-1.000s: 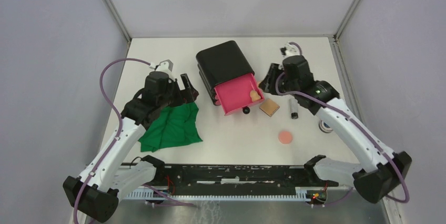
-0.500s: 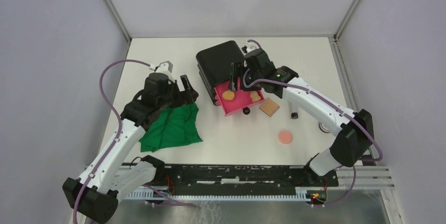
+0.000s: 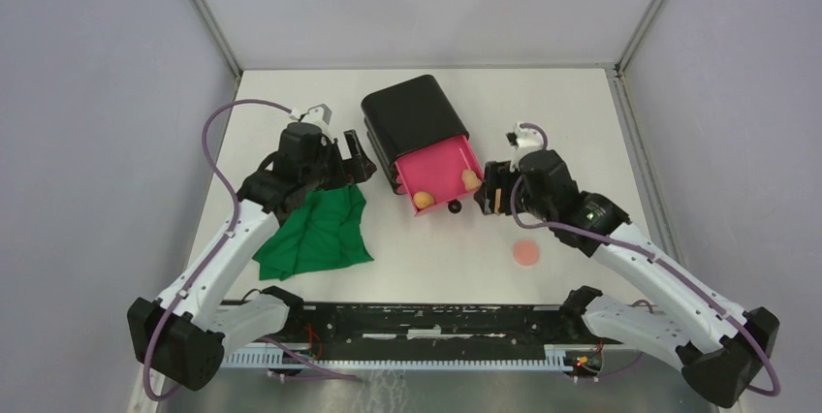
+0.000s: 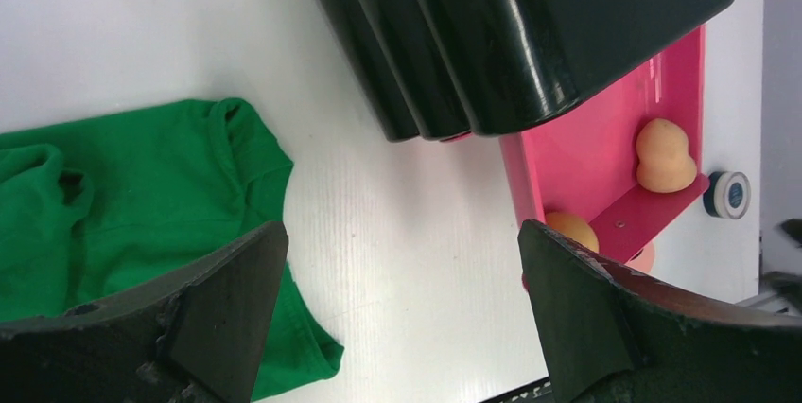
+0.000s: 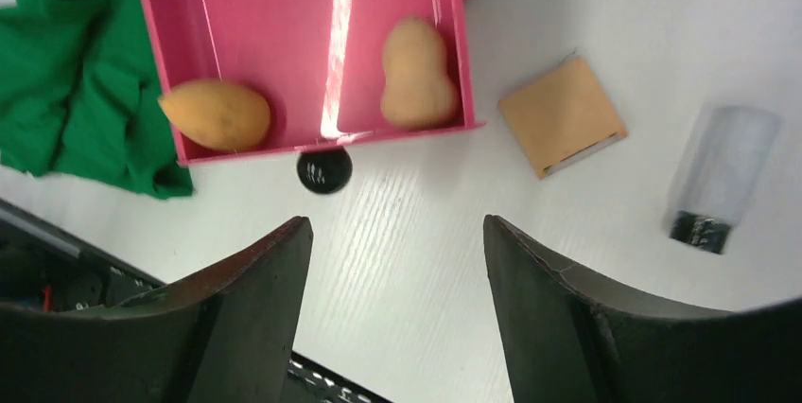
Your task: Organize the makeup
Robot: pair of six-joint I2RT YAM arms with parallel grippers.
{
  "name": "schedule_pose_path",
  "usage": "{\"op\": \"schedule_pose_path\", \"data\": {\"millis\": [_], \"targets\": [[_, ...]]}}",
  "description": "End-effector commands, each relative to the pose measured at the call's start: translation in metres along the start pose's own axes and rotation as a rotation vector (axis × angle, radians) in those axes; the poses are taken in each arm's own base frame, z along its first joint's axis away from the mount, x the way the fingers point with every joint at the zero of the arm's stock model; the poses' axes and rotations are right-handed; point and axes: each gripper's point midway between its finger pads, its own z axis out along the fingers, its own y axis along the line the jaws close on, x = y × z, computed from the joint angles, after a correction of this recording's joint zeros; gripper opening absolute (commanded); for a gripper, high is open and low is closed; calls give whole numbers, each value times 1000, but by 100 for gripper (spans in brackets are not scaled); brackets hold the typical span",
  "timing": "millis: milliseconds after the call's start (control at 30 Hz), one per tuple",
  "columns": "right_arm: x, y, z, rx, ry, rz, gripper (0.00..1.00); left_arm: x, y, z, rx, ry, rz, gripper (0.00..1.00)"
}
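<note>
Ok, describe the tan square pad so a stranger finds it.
Start at the glossy black box with its open pink drawer. Just outside the drawer's front corner lies the tan square pad. It is flat and square-edged, unlike the grey-black tube beside it.

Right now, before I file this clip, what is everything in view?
sponges: two, orange, inside the open drawer
pad: one, tan, on the table beside the drawer
tube: one, grey with a black cap, lying past the pad
puff: one, pink, on the table by the right arm
compact: one, white-rimmed, on the table's far right side
box: one, black, mid-table
drawer: one, pink, pulled out of the box
cloth: one, green, crumpled, left side
table: one, white
left pincer: open, empty, between cloth and box
right pincer: open, empty, before the drawer
</note>
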Motion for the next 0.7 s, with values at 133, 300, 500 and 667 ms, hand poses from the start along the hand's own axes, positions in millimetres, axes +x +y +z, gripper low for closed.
{"op": "schedule_pose_path", "data": {"millis": [133,300,500,667], "targets": [[57,22,10,-245,-63,-9,71,-60,-37,8,100,-151,-44,99],[68,17,36,-172,-97,-79,69,-67,-41,20,101,-149,-63,99],[68,32,64,-198,-135,-54,67,-68,-41,16,97,-158,-62,99],[60,37,74,-174,-144,-44,59,-63,-34,15,74,-150,-59,99]]}}
